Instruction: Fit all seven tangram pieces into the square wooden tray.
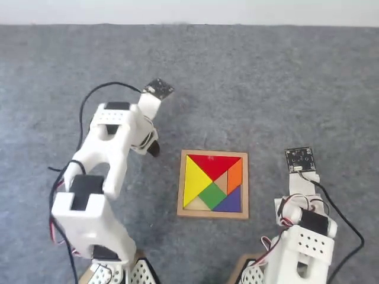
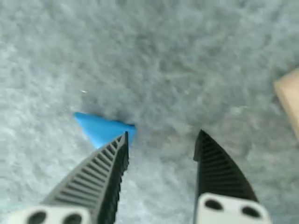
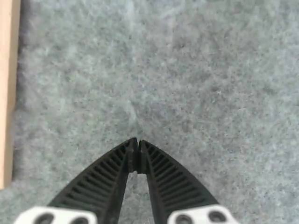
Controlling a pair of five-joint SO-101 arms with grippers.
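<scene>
The square wooden tray lies at the middle of the grey carpet. Inside it sit a red triangle, a yellow triangle, an orange piece, a green square and a purple piece; two patches of bare wood show between them. A small blue triangle lies flat on the carpet, partly under one finger of my left gripper, which is open just above the carpet left of the tray. My right gripper is shut and empty, right of the tray, whose wooden edge shows beside it.
Grey carpet covers the whole table up to a pale wall at the back. A corner of the tray shows in the left wrist view. The arms' bases stand at the front edge, left and right.
</scene>
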